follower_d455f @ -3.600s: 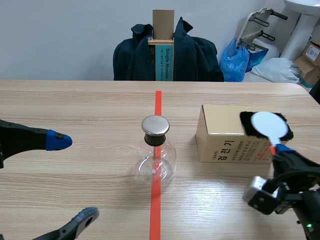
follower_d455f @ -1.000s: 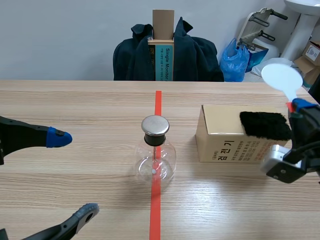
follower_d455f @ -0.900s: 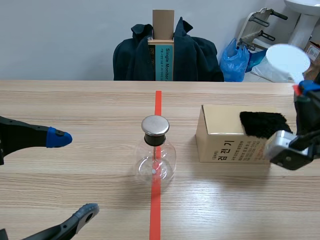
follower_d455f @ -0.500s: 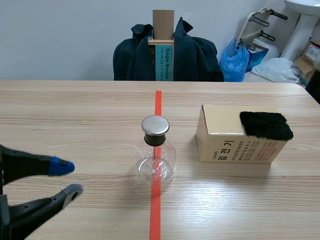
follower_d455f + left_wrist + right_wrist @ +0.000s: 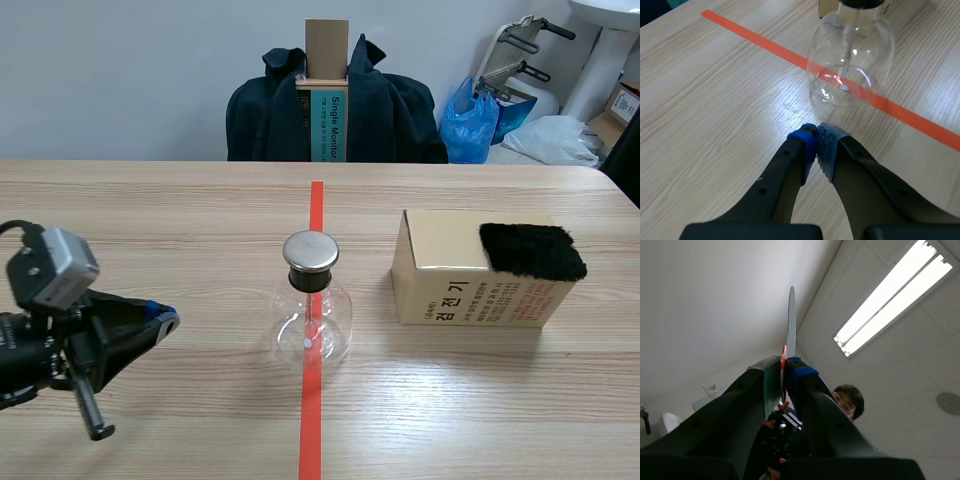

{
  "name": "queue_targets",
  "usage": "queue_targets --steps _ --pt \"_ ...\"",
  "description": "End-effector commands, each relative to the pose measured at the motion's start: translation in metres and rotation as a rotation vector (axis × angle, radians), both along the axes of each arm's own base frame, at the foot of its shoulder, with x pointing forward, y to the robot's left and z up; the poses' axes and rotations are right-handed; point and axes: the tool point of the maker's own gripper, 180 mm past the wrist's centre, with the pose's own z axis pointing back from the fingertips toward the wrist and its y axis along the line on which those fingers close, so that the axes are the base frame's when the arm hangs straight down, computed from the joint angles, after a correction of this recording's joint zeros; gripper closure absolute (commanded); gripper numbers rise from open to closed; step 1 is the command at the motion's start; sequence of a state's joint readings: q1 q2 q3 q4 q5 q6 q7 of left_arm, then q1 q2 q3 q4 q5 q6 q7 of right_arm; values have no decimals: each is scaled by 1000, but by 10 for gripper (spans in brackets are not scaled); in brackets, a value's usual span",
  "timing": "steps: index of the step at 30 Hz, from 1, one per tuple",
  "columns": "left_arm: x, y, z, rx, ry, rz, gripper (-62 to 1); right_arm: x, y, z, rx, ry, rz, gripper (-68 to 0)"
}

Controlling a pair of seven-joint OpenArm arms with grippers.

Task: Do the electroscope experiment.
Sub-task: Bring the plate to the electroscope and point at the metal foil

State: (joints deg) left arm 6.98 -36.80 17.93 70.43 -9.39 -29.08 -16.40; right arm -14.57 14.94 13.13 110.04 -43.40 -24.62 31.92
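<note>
The glass electroscope flask (image 5: 313, 318) is standing on the wooden tabletop (image 5: 180, 220), sitting right on the orange-red tape line (image 5: 316, 210), with its metal cap (image 5: 311, 252) resting on its neck; right of the flask, a little apart from it, a cardboard box (image 5: 455, 285) is sitting with a black fur pad (image 5: 532, 250) lying on the top corner farthest from the flask; left of the flask the left claw (image 5: 815, 135) is hanging low over the wood, its fingers pressed together on nothing and its blue pad (image 5: 804, 141) pointing at the flask's base; the right claw (image 5: 784, 371) is showing only in its own view, pointing up at the ceiling and clamping the red stem of a thin white paddle (image 5: 791, 320) seen edge-on, so its place relative to the flask cannot be told; a person (image 5: 847, 396) is showing beyond it under a ceiling light (image 5: 890, 300).
</note>
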Motion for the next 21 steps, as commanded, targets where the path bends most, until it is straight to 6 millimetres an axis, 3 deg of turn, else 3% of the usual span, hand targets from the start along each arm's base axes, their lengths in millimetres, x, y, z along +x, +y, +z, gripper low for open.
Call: queue_targets --steps 1,8,15,21 --pt "6 -19 8 -38 -31 -28 -19 4 8 6 -8 -11 30 -7" --pt "25 -40 -14 -54 9 -35 -19 27 51 -13 -34 130 138 -7" --pt "23 -53 -27 -61 30 -48 -19 38 103 -80 -152 309 240 -7" --pt "23 -54 -27 -66 28 -50 -19 39 124 -136 -200 443 291 -7"
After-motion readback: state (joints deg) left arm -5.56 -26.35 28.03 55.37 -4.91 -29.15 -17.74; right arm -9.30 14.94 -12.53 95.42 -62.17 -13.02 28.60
